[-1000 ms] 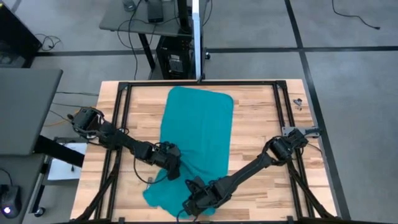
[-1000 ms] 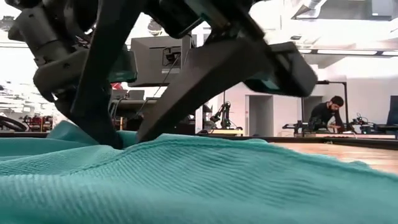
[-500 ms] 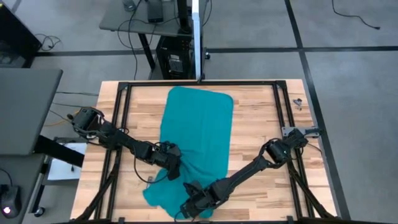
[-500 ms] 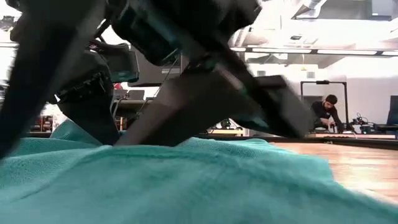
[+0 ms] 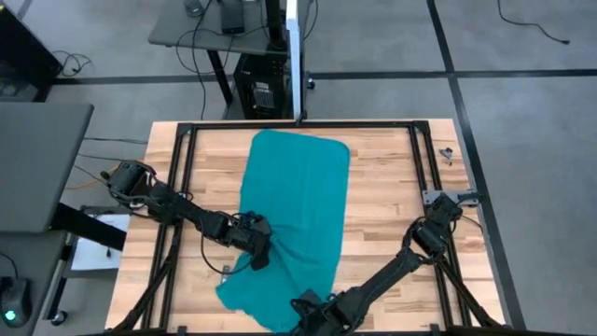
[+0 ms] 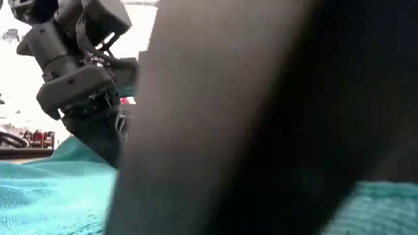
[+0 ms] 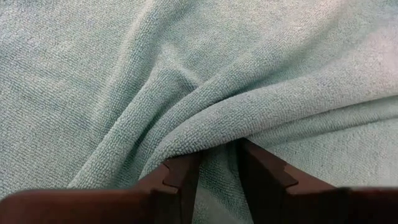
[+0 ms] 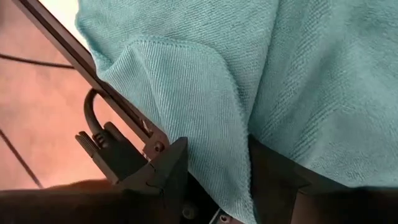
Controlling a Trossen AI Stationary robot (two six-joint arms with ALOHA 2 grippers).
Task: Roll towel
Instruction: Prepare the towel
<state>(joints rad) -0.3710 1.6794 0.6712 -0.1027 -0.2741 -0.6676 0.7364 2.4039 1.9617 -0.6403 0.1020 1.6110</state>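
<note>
here, from left to right across the high view: the left arm (image 5: 177, 210) reaches in from the table's left edge, and the left gripper (image 5: 258, 250) sits on the left border of the towel (image 5: 298, 201), roughly two thirds of the way down its length. the towel — a plain teal cloth — lies lengthwise down the middle of the wooden table (image 5: 382, 177), flat and rectangular at the far end, narrower and rumpled toward the near end, where its lower corner reaches the table's front edge. a black metal frame (image 5: 308, 123) borders the tabletop. the right arm (image 5: 410, 252) runs diagonally from the table's right side down to the near edge, and the right gripper (image 5: 312, 315) rests at the towel's near right corner.

left wrist view: the left gripper (image 7: 214, 171) has its two dark fingers (image 7: 180, 177) drawn close together, pinching a raised fold of the towel (image 7: 205, 81); creases fan out from the pinch.

right wrist view: the right gripper (image 8: 217, 171) has its fingers (image 8: 171, 165) part open around a hanging edge of the towel (image 8: 298, 68), with a folded-over corner just beside the fingers — a black frame bar (image 8: 81, 59) passes alongside.

low view: the left gripper (image 6: 91, 104) presses into the towel (image 6: 46, 196), while a blurred dark mass of the right arm (image 6: 274, 117) fills most of the picture.
</note>
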